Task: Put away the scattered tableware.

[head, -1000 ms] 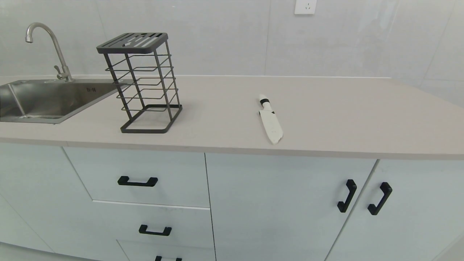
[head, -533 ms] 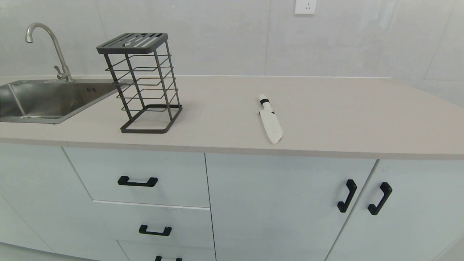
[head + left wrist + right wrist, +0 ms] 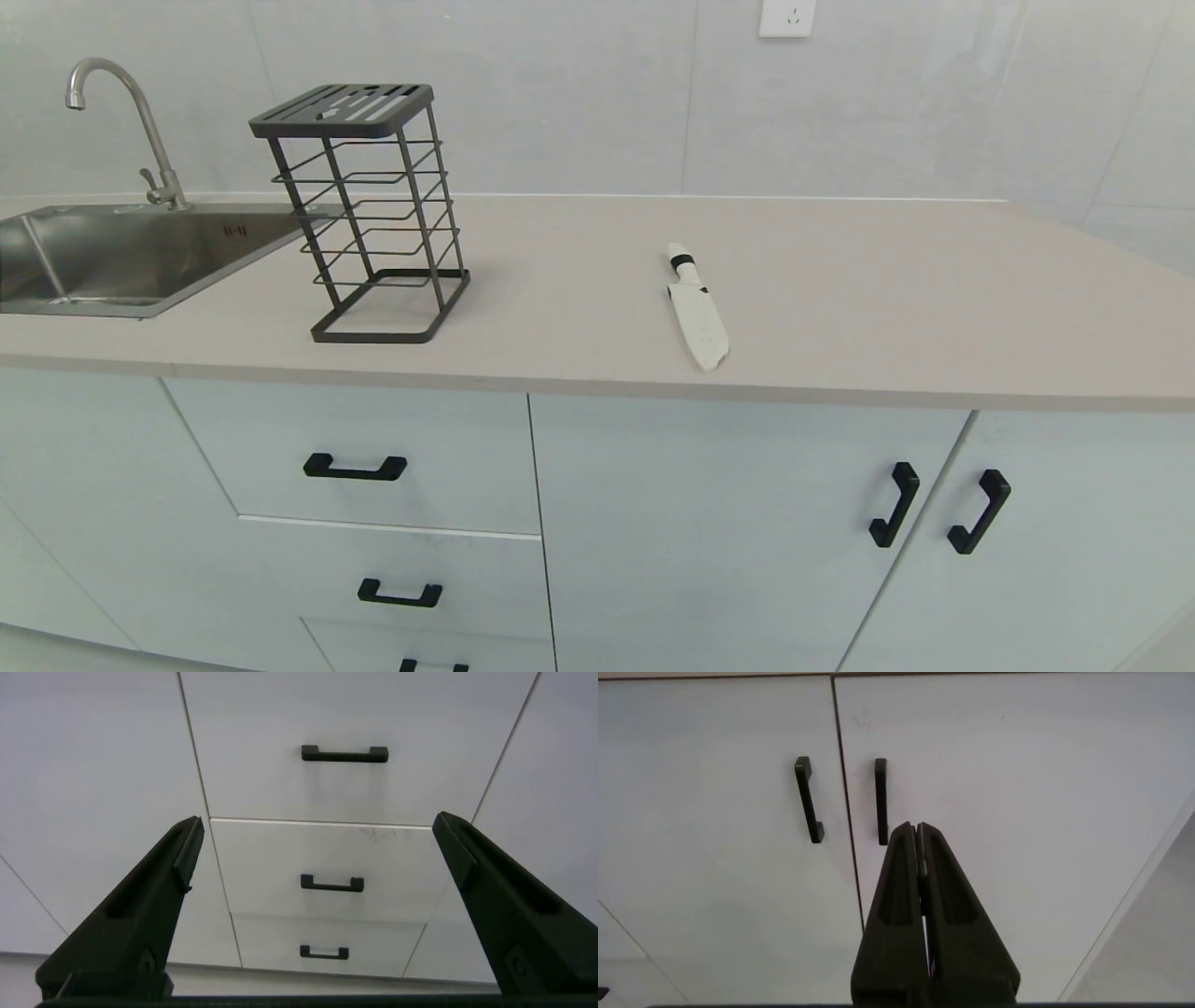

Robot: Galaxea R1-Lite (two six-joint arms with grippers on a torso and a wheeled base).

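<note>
The left claw [image 3: 318, 826], spread wide, faces the drawers [image 3: 280, 854] below the rack [image 3: 373, 215], the right claw [image 3: 918, 833], pressed together, faces the cupboard doors [image 3: 719, 756] lower right of the rack, and the white knife [image 3: 698, 313] lies flat on the counter [image 3: 887, 280], well right of the rack.

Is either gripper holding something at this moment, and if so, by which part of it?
Nothing is held. The left gripper is open and empty, the right gripper is shut on nothing, and the knife lies untouched on the countertop.
</note>
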